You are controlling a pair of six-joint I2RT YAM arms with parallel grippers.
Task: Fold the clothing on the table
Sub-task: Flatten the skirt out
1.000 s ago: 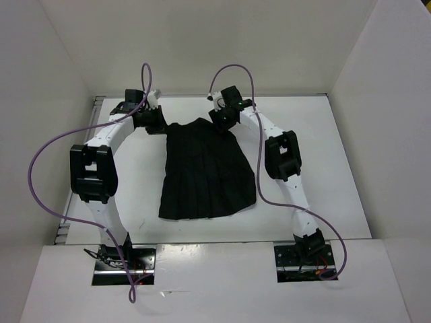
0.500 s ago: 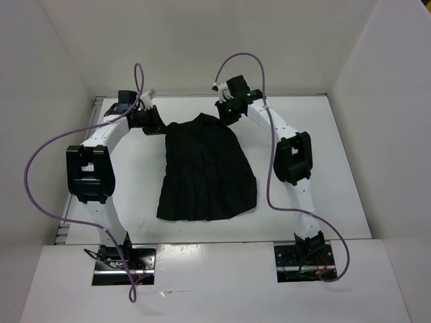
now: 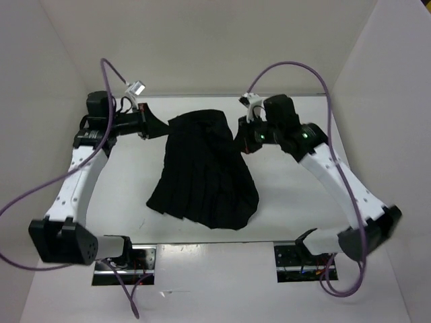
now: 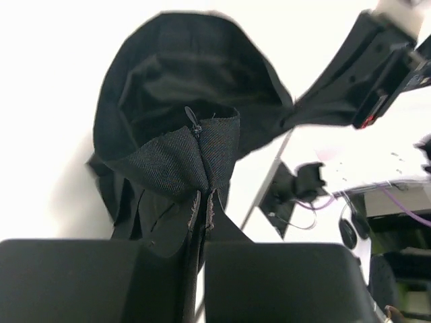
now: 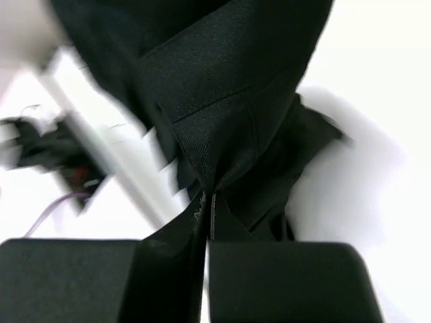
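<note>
- Far left: the left arm's purple cable point(image 3: 102, 67) loops out past the frame edge, so part of it is cut off. Any print on the arm shells is way too small to read from the top cam.
- The left gripper point(image 3: 149, 126) is clamped tight on the left corner of the waistband. On its own wrist cam the jaws are squeezed together with only a sliver of fabric between them.
- Same wrist cam: a little zip pull point(image 4: 194, 121) sits at the top of the pinched fold, and the waistband opens into a loop behind it. The background is smeared. A red patch point(image 4: 367, 121) on the black hardware at upper right might be a label, but I can't read it.
- The skirt point(image 3: 205, 175) is black and pleated and hangs from both grippers over the table point(image 3: 283, 202). The waistband end is bunched up at the far side between the two pincers, and the hem fans out toward the near edge. It's black on black, so from above it's hard to tell where cloth stops and fingers start.
- The right gripper point(image 3: 242, 138) is pinched closed on the right corner of the waistband. Its wrist cam shows fabric wedged in the narrow slit between the jaws, and everything behind that is motion blur.
- The right arm has green lights point(image 3: 304, 134) glowing on it.
</note>
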